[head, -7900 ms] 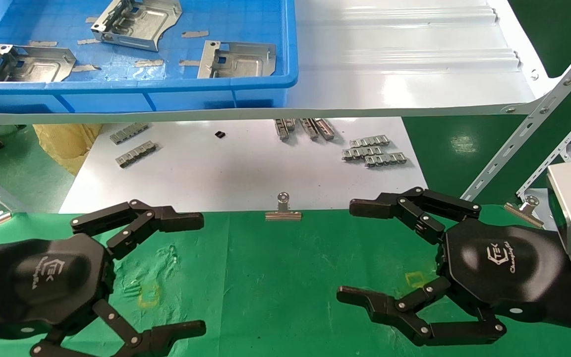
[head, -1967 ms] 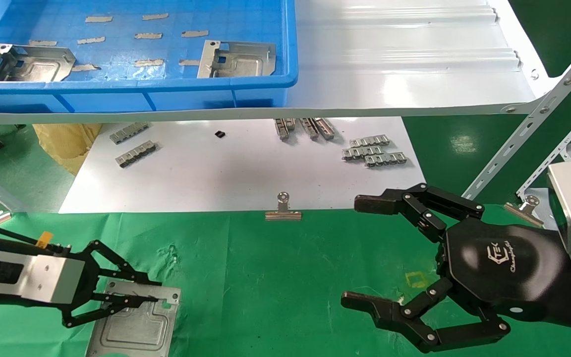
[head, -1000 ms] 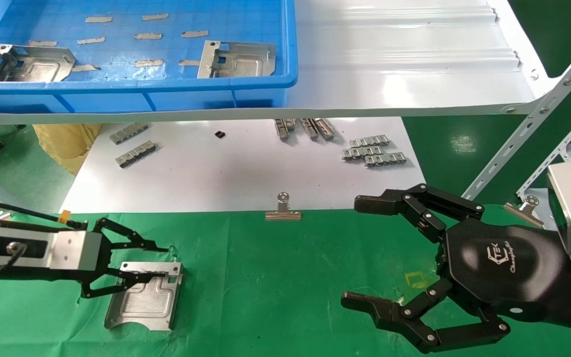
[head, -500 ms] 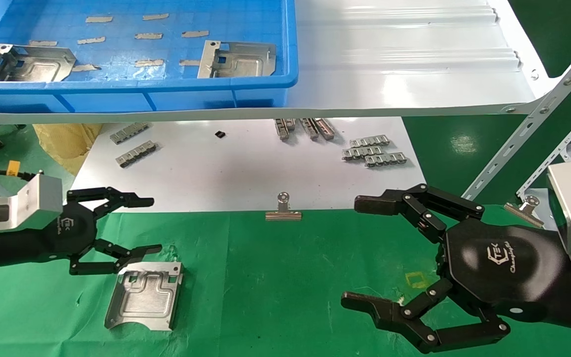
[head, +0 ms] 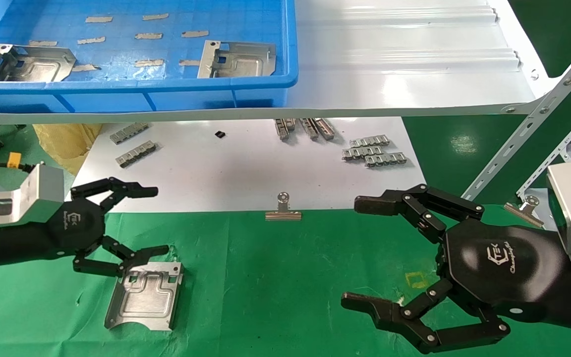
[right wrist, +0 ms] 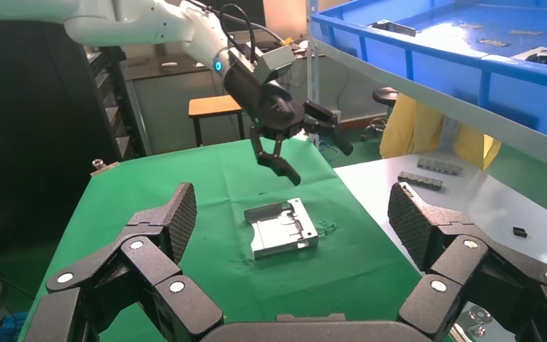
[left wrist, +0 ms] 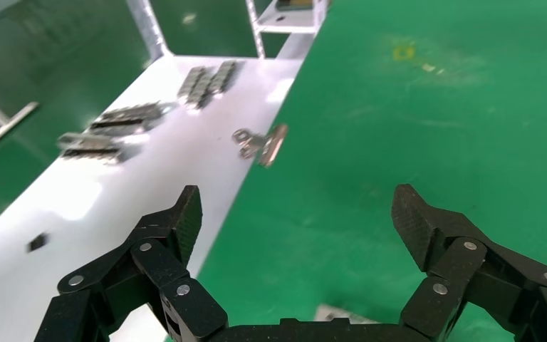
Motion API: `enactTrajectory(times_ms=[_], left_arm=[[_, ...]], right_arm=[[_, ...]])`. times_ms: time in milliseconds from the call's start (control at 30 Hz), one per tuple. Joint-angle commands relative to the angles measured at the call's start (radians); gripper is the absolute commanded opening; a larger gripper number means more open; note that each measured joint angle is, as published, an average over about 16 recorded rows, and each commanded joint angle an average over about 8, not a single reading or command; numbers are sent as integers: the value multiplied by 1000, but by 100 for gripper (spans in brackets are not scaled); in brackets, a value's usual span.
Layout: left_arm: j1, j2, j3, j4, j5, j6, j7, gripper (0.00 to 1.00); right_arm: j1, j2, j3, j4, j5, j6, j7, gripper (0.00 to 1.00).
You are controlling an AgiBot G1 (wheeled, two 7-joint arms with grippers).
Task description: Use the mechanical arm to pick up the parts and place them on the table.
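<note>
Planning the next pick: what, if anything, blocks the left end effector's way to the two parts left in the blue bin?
Nothing visible does. The left end effector is open above the table; both parts lie uncovered in the open-topped blue bin.

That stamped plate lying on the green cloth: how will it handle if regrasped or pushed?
The plate looks like rigid sheet metal, so probably stiff, not floppy. It lies flat on the table, hard to get fingers under; its raised bracket end seems the better grip. On wrinkled cloth, a push would likely drag rather than slide.

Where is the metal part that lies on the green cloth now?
In the head view the part lies flat on the table, on the robot's left, just below the open left gripper and apart from its jaws.
</note>
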Motion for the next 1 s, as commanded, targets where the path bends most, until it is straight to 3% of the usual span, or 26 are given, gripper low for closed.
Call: enactTrajectory(times_ms=[33, 1000], left_arm=[[18, -5, -23, -32, -3, -3, -23, 100], [301, -85, -377, -542, -47, -55, -383, 100]], right_arm=[[0, 0, 0, 0, 0, 0, 0, 100], [0, 0, 0, 0, 0, 0, 0, 100]])
